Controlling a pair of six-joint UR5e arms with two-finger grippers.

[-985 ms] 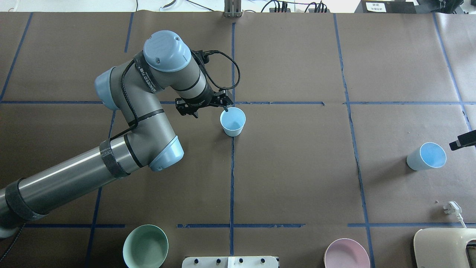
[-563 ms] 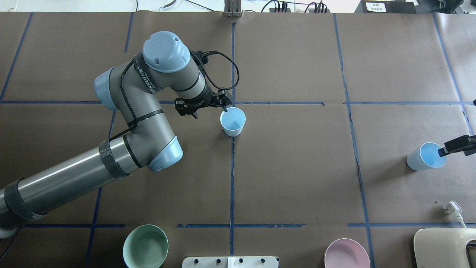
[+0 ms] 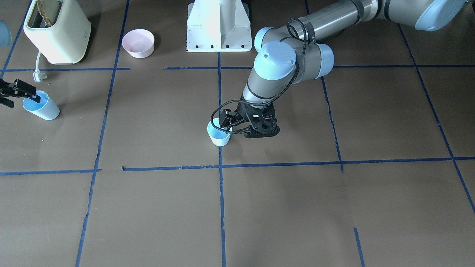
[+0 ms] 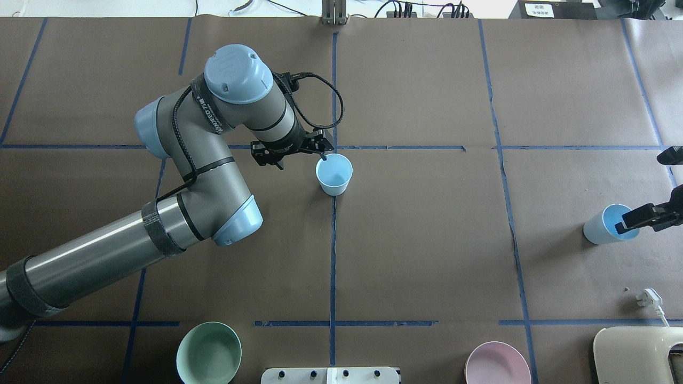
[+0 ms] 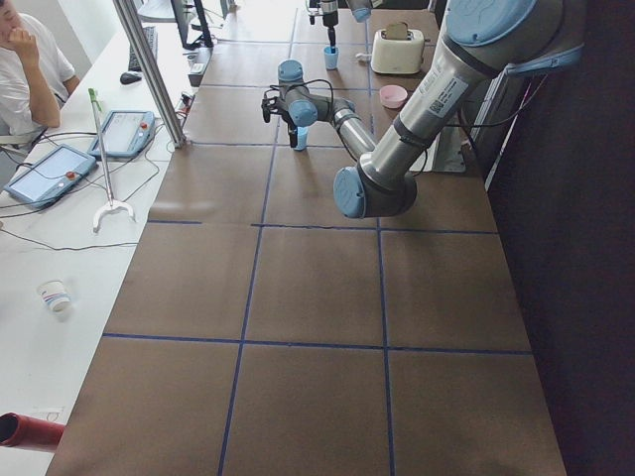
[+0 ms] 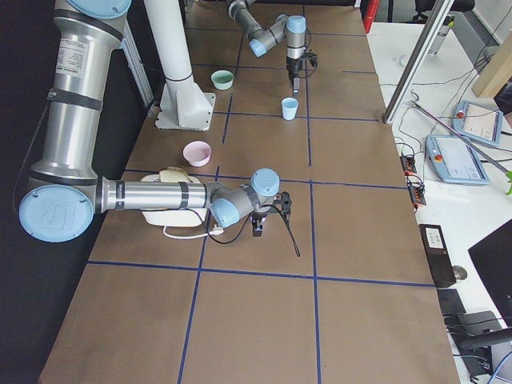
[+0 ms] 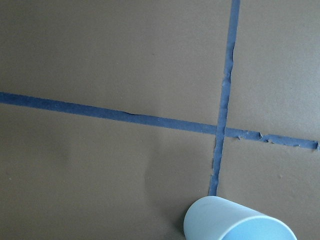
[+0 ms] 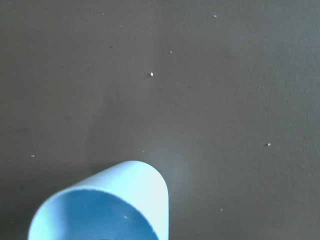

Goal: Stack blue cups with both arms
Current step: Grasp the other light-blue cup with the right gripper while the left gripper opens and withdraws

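One blue cup [image 4: 335,176] stands upright at the table's middle, also in the front view [image 3: 219,139] and the left wrist view [image 7: 235,222]. My left gripper [image 4: 301,156] [image 3: 245,127] points down beside it, jaws spread. One fingertip [image 4: 323,156] is at the cup's rim on the robot's left side and the other is outside it. The second blue cup [image 4: 600,229] [image 3: 42,109] [image 8: 125,200] stands at the far right. My right gripper [image 4: 640,189] [image 3: 23,101] is open, with one finger [image 4: 632,218] over that cup's mouth.
A mint-green bowl [image 4: 208,353] and a pink bowl [image 4: 497,365] sit at the robot's edge of the table. A cream toaster [image 3: 57,31] with a loose plug [image 4: 648,296] stands near the right cup. The white pedestal [image 3: 219,26] is between the bowls.
My right gripper has come in from the right edge, and its finger now reaches over the right cup's mouth. The left arm has shifted only slightly. Neither cup has moved.
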